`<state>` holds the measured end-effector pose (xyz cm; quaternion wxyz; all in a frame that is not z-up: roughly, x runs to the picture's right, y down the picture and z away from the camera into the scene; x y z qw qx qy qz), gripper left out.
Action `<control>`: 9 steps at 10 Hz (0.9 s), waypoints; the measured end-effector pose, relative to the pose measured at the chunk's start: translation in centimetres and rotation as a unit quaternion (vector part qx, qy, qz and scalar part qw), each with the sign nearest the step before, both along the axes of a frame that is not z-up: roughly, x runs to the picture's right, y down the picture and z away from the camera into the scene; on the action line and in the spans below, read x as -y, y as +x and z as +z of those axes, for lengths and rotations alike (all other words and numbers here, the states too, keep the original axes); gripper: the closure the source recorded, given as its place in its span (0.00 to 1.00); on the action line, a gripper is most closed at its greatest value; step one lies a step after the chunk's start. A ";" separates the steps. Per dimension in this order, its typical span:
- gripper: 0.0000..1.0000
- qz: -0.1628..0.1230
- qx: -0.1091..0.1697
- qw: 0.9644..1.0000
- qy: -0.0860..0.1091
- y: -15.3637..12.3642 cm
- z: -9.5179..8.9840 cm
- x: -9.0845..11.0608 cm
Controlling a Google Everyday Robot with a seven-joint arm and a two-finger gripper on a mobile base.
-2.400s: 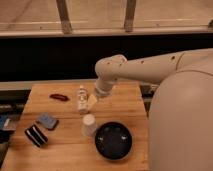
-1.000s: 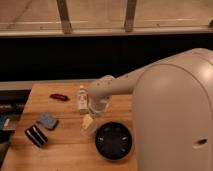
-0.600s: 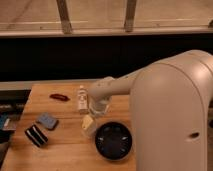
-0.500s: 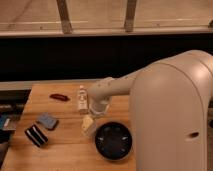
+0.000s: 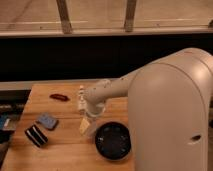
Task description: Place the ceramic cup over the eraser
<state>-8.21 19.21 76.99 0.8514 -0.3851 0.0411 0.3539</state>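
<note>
As we read L to R on the wooden table (image 5: 62, 156): small black white-striped rectangular eraser (image 5: 36, 135) at left, blue-grey square pad (image 5: 47, 121) just beside it. Small plain white ceramic cup (image 5: 85, 126) sits mid-table, upright, well apart from eraser, directly under gripper (image 5: 90, 115); grip state we can't tell. Round black bowl (image 5: 113, 141) near cup's right.

Wooden table (image 5: 65, 156), light brown top. Carries:
- red object (image 5: 59, 97), far side
- white bottle (image 5: 81, 94), upright, right of the red object
- blue-grey pad (image 5: 47, 121), left
- eraser (image 5: 36, 135), just in front of the pad
- black bowl (image 5: 113, 141), front right
- ceramic cup (image 5: 85, 126), upright, left of the bowl, under the gripper (image 5: 89, 118); contact with the top cannot be told
</note>
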 end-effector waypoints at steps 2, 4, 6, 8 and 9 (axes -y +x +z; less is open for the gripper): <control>0.20 -0.012 0.006 1.000 0.010 -1.0 -0.5 0.5; 0.20 -0.021 0.009 1.000 0.014 -1.7 -0.7 0.9; 0.20 -0.023 0.008 1.000 0.005 -1.8 0.0 0.5; 0.20 -0.024 0.006 1.000 -0.005 -1.7 0.8 -0.2; 0.20 -0.023 0.005 1.000 -0.006 -1.6 1.0 -0.3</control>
